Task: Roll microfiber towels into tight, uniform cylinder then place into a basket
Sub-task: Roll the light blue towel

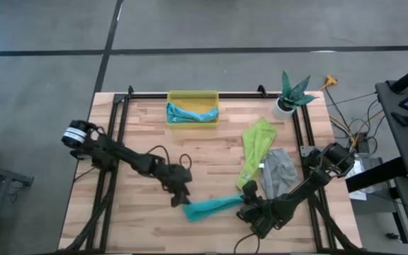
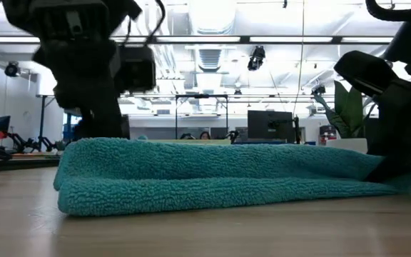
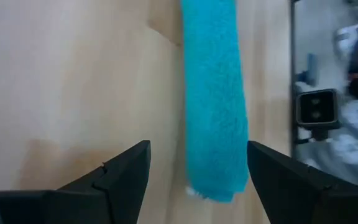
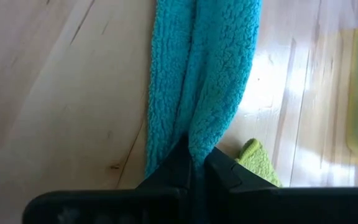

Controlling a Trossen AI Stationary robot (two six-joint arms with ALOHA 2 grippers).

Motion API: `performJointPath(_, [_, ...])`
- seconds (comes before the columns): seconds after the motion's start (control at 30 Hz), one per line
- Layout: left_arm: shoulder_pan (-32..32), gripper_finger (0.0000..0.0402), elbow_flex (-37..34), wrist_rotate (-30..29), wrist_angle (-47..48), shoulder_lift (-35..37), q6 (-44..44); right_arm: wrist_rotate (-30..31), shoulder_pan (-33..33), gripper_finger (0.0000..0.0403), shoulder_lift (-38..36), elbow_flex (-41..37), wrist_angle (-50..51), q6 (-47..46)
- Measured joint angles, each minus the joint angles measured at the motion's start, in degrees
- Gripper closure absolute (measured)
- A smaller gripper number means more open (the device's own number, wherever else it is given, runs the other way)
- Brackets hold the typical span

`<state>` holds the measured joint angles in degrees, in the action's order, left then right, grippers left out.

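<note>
Teal terry is what worries me from the high view: the teal towel lies as a long folded strip near the table's front edge, between my two arms, not yet a cylinder. My right gripper is clamped on its right end, while my left gripper stands released just beside the left end. With one end free, I judge the fold could spring open or drag sideways if the right arm pulls.

In the low view the strip lies flat, plush, loosely doubled, its left end rounded and unpinned.

My left wrist view shows both fingers spread, the towel end lying between them, apart from both.

My right wrist view shows the jaws pinched on the towel, the lime green towel just beside; a careless sweep might snag it.
</note>
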<state>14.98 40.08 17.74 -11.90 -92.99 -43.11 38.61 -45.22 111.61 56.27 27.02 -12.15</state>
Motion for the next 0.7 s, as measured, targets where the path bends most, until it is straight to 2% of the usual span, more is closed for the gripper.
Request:
performJointPath(0.27, [0.42,0.0152,8.51,10.03,-3.26,-13.78,-3.08,0.02,0.21,0.0394,0.00,0.26,-0.47,0.14])
performJointPath(0.4, [0.49,0.0152,13.58,14.97,-1.18,-19.40,-3.97,0.04,0.21,0.0394,0.02,0.43,-0.61,-0.72])
performJointPath(0.53, [0.50,0.0152,16.59,16.32,3.16,-20.57,-1.87,0.04,0.19,0.0394,0.02,0.44,-0.61,-1.04])
performJointPath(0.7, [0.77,0.0162,16.66,15.77,3.15,-20.22,-1.12,0.09,0.22,0.0394,0.04,0.46,-0.58,-1.37])
